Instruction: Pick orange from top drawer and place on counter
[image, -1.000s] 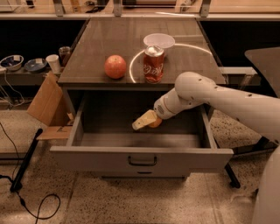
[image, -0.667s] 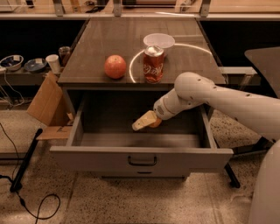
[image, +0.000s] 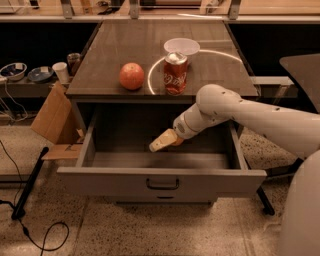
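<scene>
Pincer (image: 162, 141), mine, hangs inside the open top drawer (image: 110, 181), below the counter (image: 100, 60) front edge; I cannot tell whether it is apart or clamped.

Centre frame, a white robot arm (image: 250, 107) reaches from the right into the open, wide, shallow grey top drawer (image: 100, 181), its cream-coloured gripper (image: 161, 142) hanging inside above the drawer floor. Higher up, on the dark wood-grain counter (image: 215, 75), a reddish-orange round fruit (image: 131, 76) sits left of a red soda can (image: 175, 73), with a white bowl (image: 182, 46) just behind the can.
</scene>
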